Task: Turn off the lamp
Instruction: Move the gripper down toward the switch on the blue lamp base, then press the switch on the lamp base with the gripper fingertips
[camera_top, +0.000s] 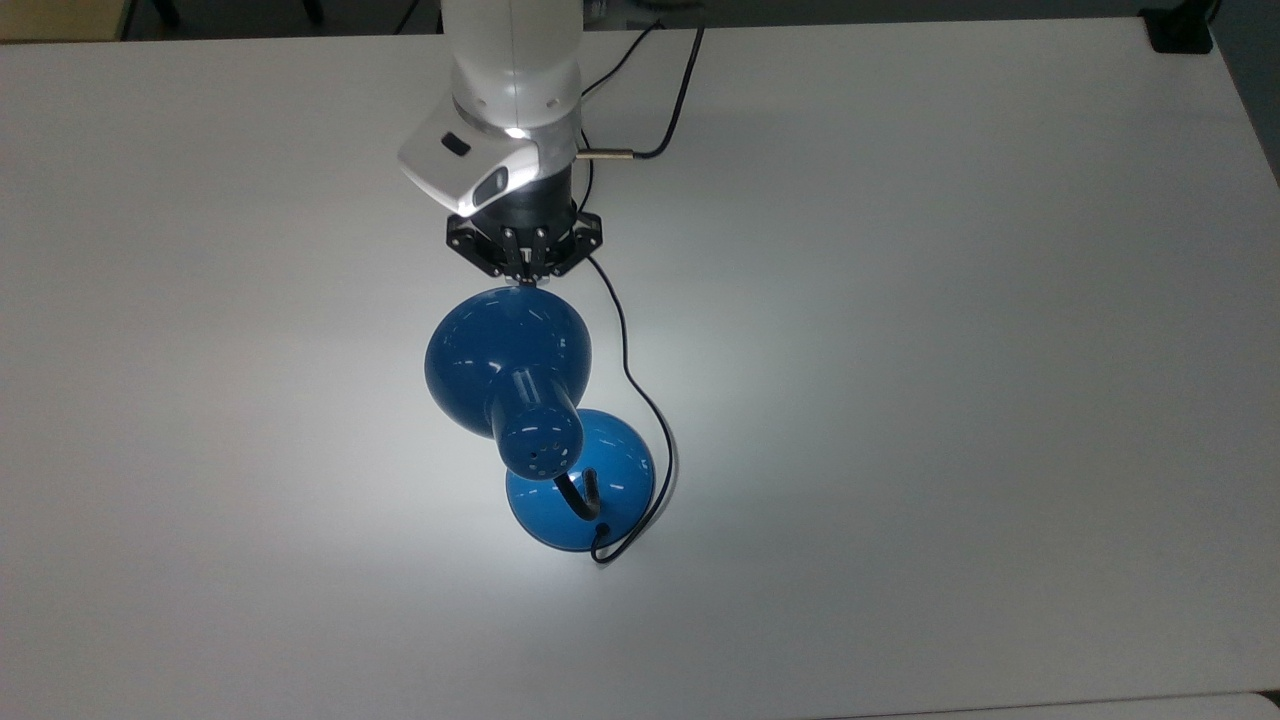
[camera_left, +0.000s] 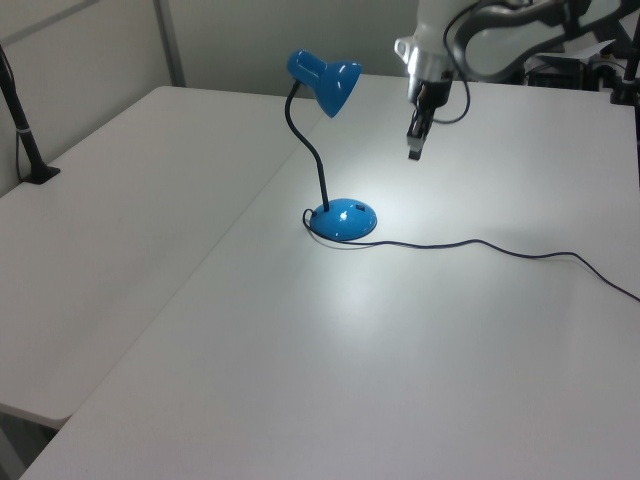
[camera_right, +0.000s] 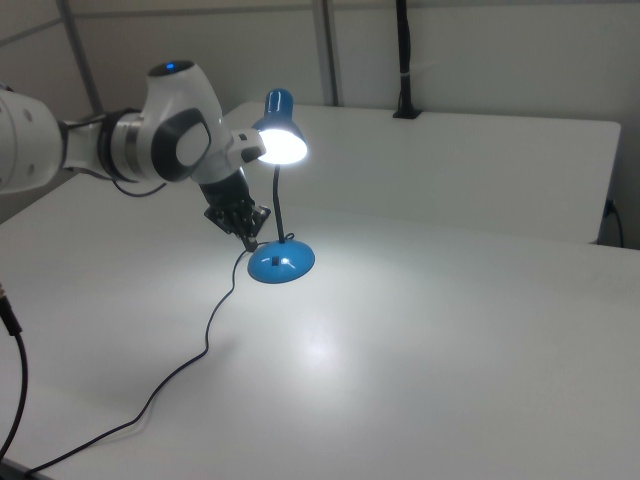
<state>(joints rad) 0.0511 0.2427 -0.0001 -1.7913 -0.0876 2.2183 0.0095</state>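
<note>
The room is a bit dim. Most of the light comes from the lamp (camera_right: 279, 135), which is on. In the right view its shade glows so bright it looks white. It makes a bright patch on the table (camera_top: 900, 300) around the lamp's base, and the table gets grayer toward the edges. In the top view, little shiny spots sit on the blue shade. The arm (camera_top: 512, 70) has a small glare spot too. The cord (camera_left: 480, 243) looks sharp and thin.
</note>
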